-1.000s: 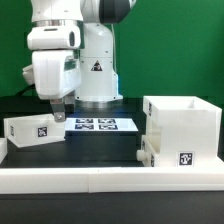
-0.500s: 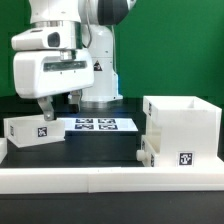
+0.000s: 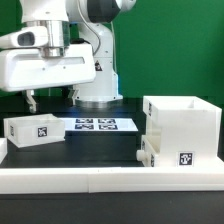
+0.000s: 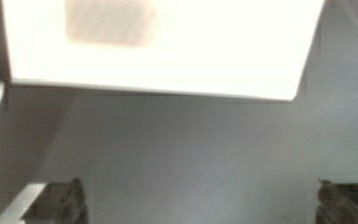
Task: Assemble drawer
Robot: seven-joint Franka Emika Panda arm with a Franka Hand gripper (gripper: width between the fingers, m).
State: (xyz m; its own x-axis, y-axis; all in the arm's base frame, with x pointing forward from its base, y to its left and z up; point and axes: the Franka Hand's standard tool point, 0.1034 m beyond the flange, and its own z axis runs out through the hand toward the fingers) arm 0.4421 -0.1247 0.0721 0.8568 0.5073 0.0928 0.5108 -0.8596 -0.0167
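Observation:
A small white tray with a black-and-white tag lies on the dark table at the exterior view's left. The large white hollow casing stands at the right, with another tagged tray low against its front. My gripper hangs above the left tray's far edge, apart from it. In the wrist view the gripper is open and empty; its fingers stand wide apart over grey table. A blurred white part fills the area beyond them.
The marker board lies flat between the tray and the casing, in front of the arm's base. A long low white border rail runs along the front. A green wall stands behind.
The wrist has swung. The gripper has moved from the left tray's right end toward the exterior view's left. The drawer parts have not moved.

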